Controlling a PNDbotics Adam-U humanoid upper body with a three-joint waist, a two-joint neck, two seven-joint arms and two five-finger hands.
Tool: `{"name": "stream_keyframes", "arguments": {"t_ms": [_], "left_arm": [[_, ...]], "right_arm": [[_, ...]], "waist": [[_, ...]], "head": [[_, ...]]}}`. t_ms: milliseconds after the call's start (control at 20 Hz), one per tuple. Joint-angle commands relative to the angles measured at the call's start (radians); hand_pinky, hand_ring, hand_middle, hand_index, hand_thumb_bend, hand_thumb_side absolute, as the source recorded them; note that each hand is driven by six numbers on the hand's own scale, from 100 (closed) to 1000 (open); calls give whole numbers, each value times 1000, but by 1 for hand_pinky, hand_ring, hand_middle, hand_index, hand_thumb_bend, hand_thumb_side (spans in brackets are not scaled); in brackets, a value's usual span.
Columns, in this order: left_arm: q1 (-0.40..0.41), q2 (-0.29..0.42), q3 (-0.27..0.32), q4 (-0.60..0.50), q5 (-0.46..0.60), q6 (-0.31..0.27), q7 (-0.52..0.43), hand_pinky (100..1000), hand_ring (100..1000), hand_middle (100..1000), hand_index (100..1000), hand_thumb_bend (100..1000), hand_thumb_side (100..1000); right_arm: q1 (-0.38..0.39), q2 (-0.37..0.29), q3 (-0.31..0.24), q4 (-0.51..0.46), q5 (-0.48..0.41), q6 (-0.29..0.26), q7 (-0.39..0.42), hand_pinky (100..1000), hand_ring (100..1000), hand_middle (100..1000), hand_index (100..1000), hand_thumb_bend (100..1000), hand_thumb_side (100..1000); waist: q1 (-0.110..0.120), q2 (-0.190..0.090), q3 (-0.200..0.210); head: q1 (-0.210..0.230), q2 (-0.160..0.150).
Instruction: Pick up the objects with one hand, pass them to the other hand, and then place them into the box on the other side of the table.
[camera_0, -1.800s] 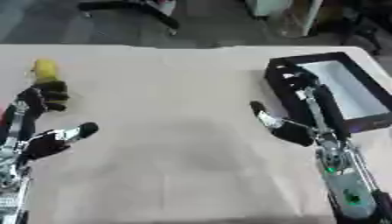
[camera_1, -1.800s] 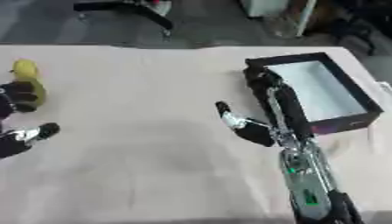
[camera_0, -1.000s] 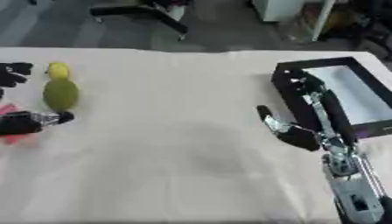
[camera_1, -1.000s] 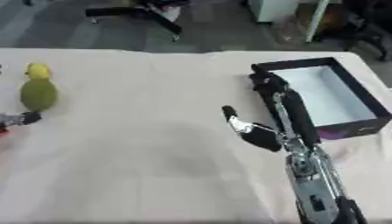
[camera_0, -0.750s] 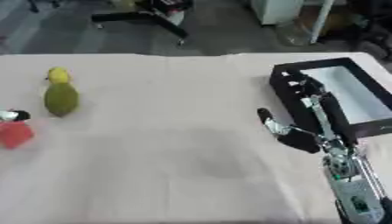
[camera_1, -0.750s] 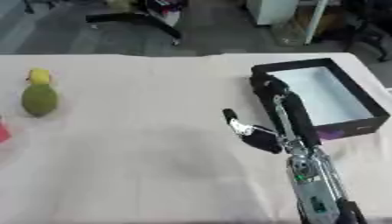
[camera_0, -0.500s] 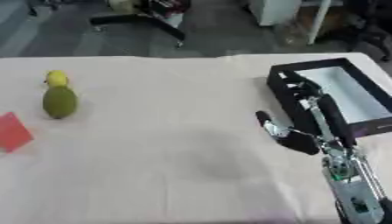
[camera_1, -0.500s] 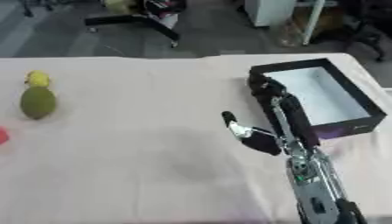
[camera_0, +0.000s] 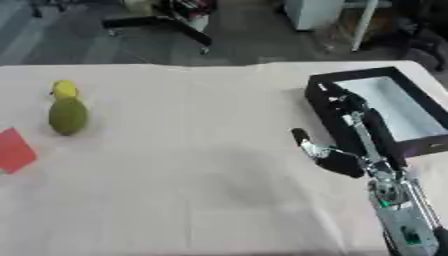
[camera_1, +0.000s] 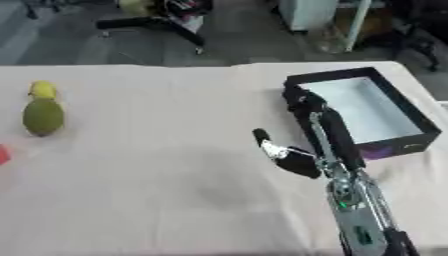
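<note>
Right robot hand (camera_0: 343, 131): reaching up from the lower right, fingers lying straight and spread, holding nothing, hovering beside the box's near-left wall, thumb sticking out to the left
Left robot hand: showing in neither view
Box (camera_0: 325, 96): black with a pale floor, sitting at the table's right edge
Green fruit (camera_0: 67, 116): lying at the far left of the table
Yellow fruit (camera_0: 64, 89): sitting just behind the green fruit, apparently touching it
Red piece (camera_0: 15, 150): flat, lying near the left edge, in front of the green fruit
Table (camera_0: 192, 165): wearing a beige cloth
</note>
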Motion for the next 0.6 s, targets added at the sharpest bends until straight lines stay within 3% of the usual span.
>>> {"name": "stream_keyframes", "arguments": {"t_ms": [50,300,600], "left_arm": [[-15,7,-5,8,-6,-1,15,816,719,709,842,860,265],[-10,-31,-6,14,-46,21,125,775,672,657,794,769,277],[6,-52,5,-1,-43,38,348,588,492,465,592,451,190]], "right_arm": [[-13,-13,0,-12,-3,0,3,618,690,769,951,400,503],[-13,-12,2,-11,-5,1,5,618,690,769,951,393,507],[-14,-10,1,-11,-5,3,6,618,690,769,951,389,508]], "waist": [[1,-10,-1],[-3,-8,-2],[-6,-6,-2]], "head": [[-6,5],[-7,5],[-8,5]]}}
